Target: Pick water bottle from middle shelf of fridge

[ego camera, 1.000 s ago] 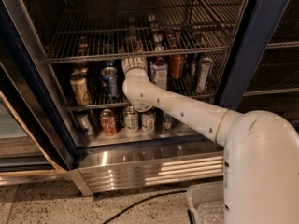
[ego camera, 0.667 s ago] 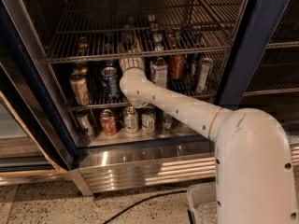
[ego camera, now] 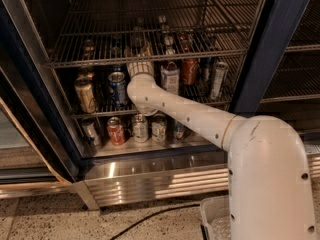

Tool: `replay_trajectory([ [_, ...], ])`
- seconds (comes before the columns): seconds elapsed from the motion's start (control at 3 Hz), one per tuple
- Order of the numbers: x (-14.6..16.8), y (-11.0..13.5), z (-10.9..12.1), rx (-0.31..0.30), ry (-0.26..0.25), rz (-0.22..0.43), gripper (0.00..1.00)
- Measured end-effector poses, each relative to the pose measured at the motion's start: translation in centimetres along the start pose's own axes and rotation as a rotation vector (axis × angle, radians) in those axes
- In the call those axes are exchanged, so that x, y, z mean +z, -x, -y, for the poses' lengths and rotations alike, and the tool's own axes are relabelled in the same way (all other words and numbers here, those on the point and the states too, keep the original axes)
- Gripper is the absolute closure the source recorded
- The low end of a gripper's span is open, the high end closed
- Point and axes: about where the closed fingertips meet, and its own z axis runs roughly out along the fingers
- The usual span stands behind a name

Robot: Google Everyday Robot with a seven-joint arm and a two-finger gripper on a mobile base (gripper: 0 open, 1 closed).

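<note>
As the white arm (ego camera: 190, 116) angles up from the lower right into the open fridge (ego camera: 280, 44), its hand (ego camera: 141, 70) sits at the can row on the middle wire-rack table (ego camera: 95, 115). It is slotted into the gap between a blue can (ego camera: 117, 86) and a white-labelled bottle (ego camera: 170, 78). That gap is where the water bottle (ego camera: 141, 63) is judged to stand. The hand covers almost all of it, leaving only a pale ribbed shape at the arm's tip, where hand and bottle are hard to separate. Whether the hand is spread wide or closed on the bottle cannot be told. The slanting approach looks chosen to pass under the front rail of the upper rack (ego camera: 100, 61) and over the cans on the fridge floor (ego camera: 116, 131), so that neither row is knocked. The neighbours stand just beside the hand on both sides, leaving little room for a sideways slip. A straight draw outward appears the safest way to bring the bottle clear.
</note>
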Motion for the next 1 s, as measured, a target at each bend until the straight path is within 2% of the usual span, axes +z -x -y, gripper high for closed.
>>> replay_trajectory([
  [0.33,0.0,0.0,0.0,0.0,0.0,0.0,0.39],
  [0.67,-0.76,0.1,-0.92,0.02,0.03,-0.003,0.39],
  [1.0,-0.74,0.09,-0.87,0.02,0.03,-0.003,0.4],
])
